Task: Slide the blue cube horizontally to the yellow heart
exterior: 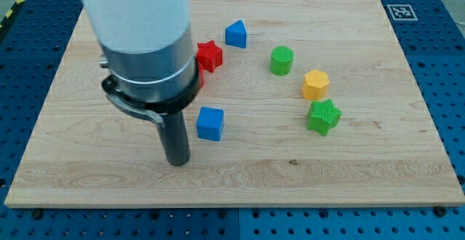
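Observation:
The blue cube (210,123) sits on the wooden board (349,167), a little left of the middle. My tip (176,162) rests on the board just left of the cube and slightly below it, apart from it by a small gap. The yellow heart (315,84) lies to the right of the cube and a bit higher in the view, with open board between them. The arm's wide body hides the board at the upper left.
A green star (323,116) lies just below the yellow heart. A green cylinder (281,60) stands up and left of the heart. A red star (209,55) and a blue wedge-like block (235,34) lie above the cube. A fiducial tag (401,12) marks the top right corner.

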Action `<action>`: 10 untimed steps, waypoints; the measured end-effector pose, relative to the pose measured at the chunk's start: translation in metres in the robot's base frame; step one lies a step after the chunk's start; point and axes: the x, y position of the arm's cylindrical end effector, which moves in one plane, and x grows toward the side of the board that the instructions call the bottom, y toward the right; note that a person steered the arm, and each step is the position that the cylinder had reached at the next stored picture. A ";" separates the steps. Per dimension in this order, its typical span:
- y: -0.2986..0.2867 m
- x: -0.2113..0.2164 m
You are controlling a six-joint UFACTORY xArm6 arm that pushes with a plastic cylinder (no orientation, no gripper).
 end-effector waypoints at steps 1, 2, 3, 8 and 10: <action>0.000 -0.017; 0.010 -0.024; 0.024 -0.024; 0.078 -0.036; 0.098 -0.043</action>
